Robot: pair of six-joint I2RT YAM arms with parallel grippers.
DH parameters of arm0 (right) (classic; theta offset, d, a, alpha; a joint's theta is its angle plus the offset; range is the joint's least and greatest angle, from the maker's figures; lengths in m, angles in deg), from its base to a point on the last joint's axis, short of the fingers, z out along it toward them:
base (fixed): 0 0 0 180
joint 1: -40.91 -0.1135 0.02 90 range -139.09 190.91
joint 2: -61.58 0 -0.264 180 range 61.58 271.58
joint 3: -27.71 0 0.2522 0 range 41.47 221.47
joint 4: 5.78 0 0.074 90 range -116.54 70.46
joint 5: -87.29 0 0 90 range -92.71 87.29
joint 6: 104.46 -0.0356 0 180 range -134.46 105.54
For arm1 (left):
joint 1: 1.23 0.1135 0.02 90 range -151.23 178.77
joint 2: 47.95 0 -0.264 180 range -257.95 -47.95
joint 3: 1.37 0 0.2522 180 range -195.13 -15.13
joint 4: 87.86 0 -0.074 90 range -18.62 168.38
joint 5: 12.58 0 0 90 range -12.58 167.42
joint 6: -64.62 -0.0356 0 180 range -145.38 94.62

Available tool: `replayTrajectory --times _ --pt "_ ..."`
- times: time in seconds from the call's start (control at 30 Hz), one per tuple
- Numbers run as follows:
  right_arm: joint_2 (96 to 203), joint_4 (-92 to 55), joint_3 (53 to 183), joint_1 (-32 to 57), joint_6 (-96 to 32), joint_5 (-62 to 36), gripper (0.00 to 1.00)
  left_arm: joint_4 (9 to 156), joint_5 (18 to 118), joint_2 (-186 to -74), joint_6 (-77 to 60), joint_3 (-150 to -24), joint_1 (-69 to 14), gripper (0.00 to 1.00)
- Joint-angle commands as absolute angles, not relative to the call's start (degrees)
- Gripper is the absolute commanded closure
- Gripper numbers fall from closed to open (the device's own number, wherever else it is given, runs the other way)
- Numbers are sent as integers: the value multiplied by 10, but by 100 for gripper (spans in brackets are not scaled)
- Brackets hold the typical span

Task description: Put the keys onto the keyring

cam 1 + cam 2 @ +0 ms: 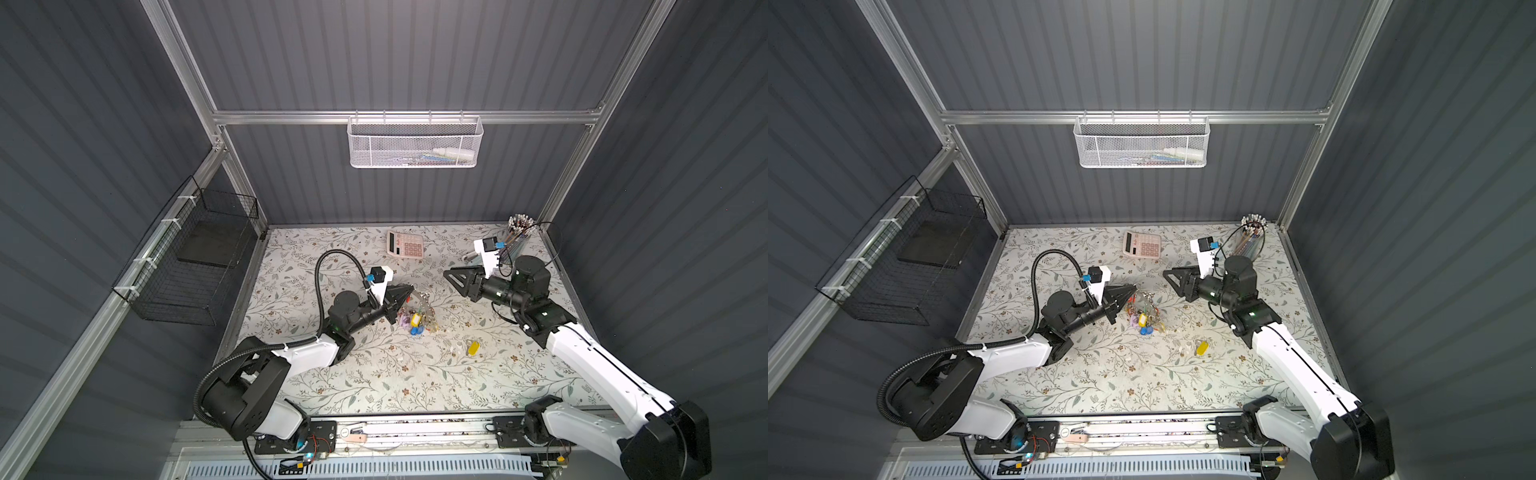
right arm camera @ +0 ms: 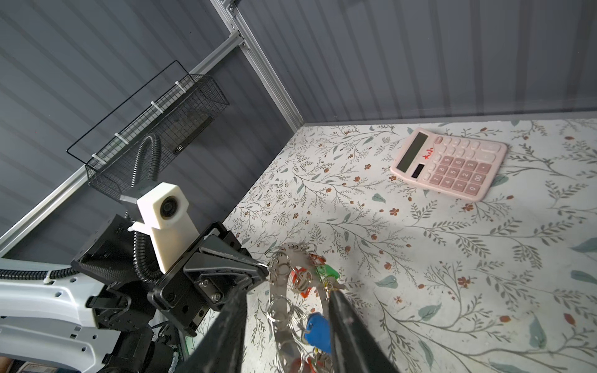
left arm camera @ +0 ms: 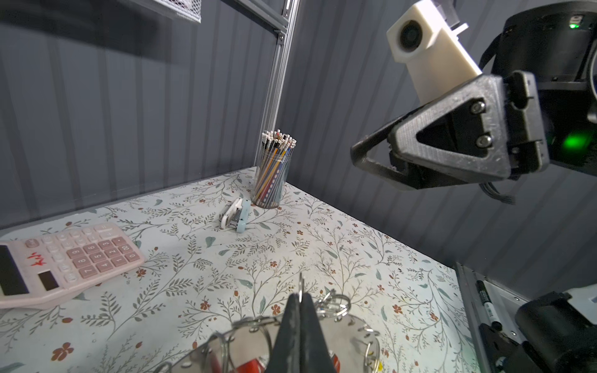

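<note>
While a black wire basket [image 1: 195,257] hangs on the left wall, the left arm reaches over the flowered table [image 1: 374,382]. The left tool [image 1: 409,289] is pressed together on the rim of the keyring [image 1: 420,308]. From the left wrist, a thin edge of metal stands up between the closed fingertips [image 3: 290,316], and the flat silver ring [image 3: 352,326] spreads out below them. The keyring sits near the middle of the table with its held edge raised. I cannot tell whether its lower side rests on the table. The keys [image 2: 318,329] hang round it on small split rings, with red, green, blue, yellow and pink tags.

A pink calculator [image 1: 405,245] lies near the back edge, well apart from the ring.

Right of the keyring the right tool [image 1: 446,274] hovers in the air, pointing towards it. Its jaws are apart and there is nothing between them. The loose key [image 1: 473,348], with its yellow tag, lies flat on the table right of the keyring and nearer the front edge, apart from both tools.

Farther right, a small white and pale blue stapler [image 3: 233,217] lies beside a clear cup of pencils [image 1: 519,232] in the back right corner.
</note>
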State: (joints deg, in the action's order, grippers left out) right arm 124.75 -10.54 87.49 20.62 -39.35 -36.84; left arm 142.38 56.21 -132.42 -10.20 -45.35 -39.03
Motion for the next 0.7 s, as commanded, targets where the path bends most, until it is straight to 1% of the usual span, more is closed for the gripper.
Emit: replayTrajectory --times 0.0,0.13,0.17,0.37,0.67 --pt "1252 -96 873 207 -400 -367 53 1575 590 -1345 -136 -436 -395 100" --pt "1253 -103 878 207 -397 -363 49 1650 612 -1377 -156 -420 -400 100" --pt "1268 -105 880 208 -396 -363 49 1660 611 -1382 -160 -419 -401 100" --pt "1279 -111 881 207 -396 -362 46 1659 612 -1394 -210 -421 -416 100" --pt "1268 -128 870 207 -403 -347 41 1660 611 -1403 -224 -423 -417 100"
